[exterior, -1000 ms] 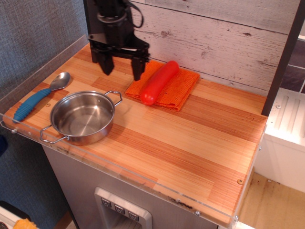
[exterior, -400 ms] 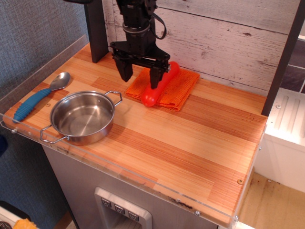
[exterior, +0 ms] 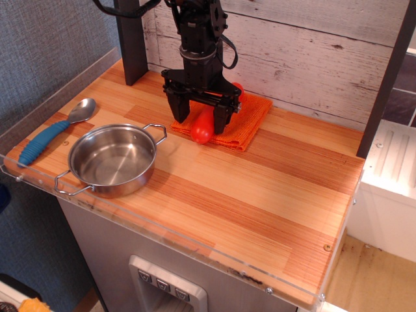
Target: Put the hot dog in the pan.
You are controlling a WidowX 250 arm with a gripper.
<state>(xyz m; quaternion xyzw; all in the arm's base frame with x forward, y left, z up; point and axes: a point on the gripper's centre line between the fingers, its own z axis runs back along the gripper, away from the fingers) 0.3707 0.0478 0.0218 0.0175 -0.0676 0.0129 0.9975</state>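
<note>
The red-orange hot dog (exterior: 203, 126) lies on a flat orange cloth (exterior: 244, 123) at the back of the wooden counter. My black gripper (exterior: 202, 121) is open and straddles the hot dog, one finger on each side; the arm hides its middle. The shiny steel pan (exterior: 112, 160), with two wire loop handles, stands empty at the front left, apart from the gripper.
A blue-handled metal spoon (exterior: 53, 133) lies left of the pan near the counter's left edge. A dark post (exterior: 132, 42) stands at the back left. A whitewashed plank wall (exterior: 305, 52) runs behind the counter. A clear rim edges the counter front (exterior: 195, 250).
My gripper has moved right from the back left and come down over the hot dog, fingers now on both sides of it. The hot dog, pan and spoon have not moved.
</note>
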